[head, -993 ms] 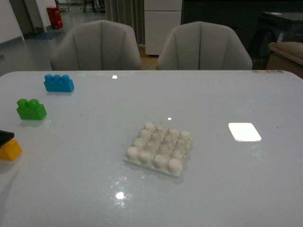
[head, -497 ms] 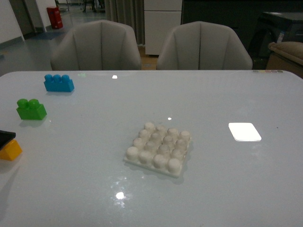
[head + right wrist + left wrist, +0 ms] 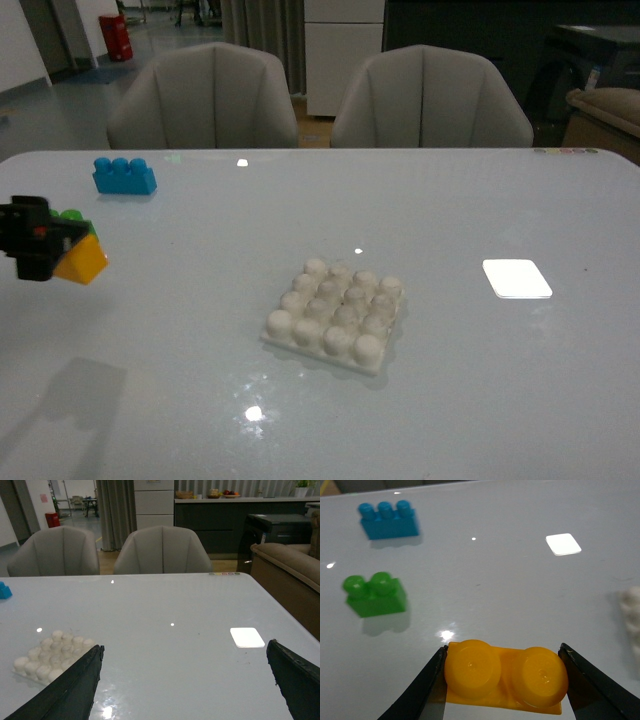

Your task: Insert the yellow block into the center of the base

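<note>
The yellow block (image 3: pixel 86 263) hangs above the table at the far left, lifted off the surface, with my left gripper (image 3: pixel 64 250) shut on it. In the left wrist view the yellow block (image 3: pixel 506 674) shows its two studs, and a dark finger presses each end of it inside the left gripper (image 3: pixel 502 680). The white studded base (image 3: pixel 336 317) lies flat mid-table, well to the right of the block; its edge (image 3: pixel 632 614) shows in the left wrist view. My right gripper (image 3: pixel 182 680) is open over bare table, with the base (image 3: pixel 52 653) off to one side.
A green brick (image 3: pixel 72 215) sits just behind the left gripper, and a blue brick (image 3: pixel 125 176) lies further back. A bright patch of light (image 3: pixel 516 278) lies right of the base. Two grey chairs (image 3: pixel 205 98) stand beyond the table's far edge.
The left gripper has risen from the table's left edge with the yellow block, moving up and to the right. Its shadow now falls on the table below.
</note>
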Tool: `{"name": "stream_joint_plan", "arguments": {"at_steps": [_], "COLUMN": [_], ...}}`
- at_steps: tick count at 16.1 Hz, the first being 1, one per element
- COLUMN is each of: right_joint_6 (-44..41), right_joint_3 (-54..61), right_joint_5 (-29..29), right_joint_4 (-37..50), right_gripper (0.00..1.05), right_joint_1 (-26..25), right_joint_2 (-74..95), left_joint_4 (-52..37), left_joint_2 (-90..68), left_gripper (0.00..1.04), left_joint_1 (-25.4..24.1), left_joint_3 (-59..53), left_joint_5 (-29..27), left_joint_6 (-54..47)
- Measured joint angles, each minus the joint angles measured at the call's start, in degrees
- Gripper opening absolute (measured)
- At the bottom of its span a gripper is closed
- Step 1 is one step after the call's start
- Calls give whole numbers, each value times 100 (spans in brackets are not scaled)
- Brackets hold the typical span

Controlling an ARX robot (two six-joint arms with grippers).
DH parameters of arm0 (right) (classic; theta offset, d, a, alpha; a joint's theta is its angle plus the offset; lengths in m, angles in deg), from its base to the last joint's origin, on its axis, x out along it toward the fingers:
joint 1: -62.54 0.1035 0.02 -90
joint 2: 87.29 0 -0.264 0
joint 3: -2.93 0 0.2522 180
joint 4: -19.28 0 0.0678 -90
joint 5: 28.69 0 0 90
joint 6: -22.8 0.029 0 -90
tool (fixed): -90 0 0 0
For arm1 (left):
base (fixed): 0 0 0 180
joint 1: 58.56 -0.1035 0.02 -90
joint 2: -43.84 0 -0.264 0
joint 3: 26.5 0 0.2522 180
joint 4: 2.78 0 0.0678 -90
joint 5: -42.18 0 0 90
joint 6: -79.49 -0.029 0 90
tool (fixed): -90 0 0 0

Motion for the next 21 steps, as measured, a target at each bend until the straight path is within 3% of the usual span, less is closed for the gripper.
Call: {"name": "stream_joint_plan", "arguments": {"at_steps": [6,12,15,21], "right_joint_6": [0,0,0,0], "right_joint_3": [0,0,0,0], "right_joint_5": [0,0,0,0], "right_joint_4": [2,2,2,2], "right_gripper": [98,98,98,98], "right_joint_1": [0,0,0,0], "right_joint_2": [0,0,0,0], "left_joint_4": [70,33,37,146], "left_joint_2": [46,-345,-754,-1545], "left_gripper": [59,59,59,59], "left_joint_1": [2337,2870,3298,3569], "left_joint_3": [127,490,704,1456], "left_joint_5": [-1147,-1458,-1928,-2398], "left_joint_6": [763,1054,1386,1797]}}
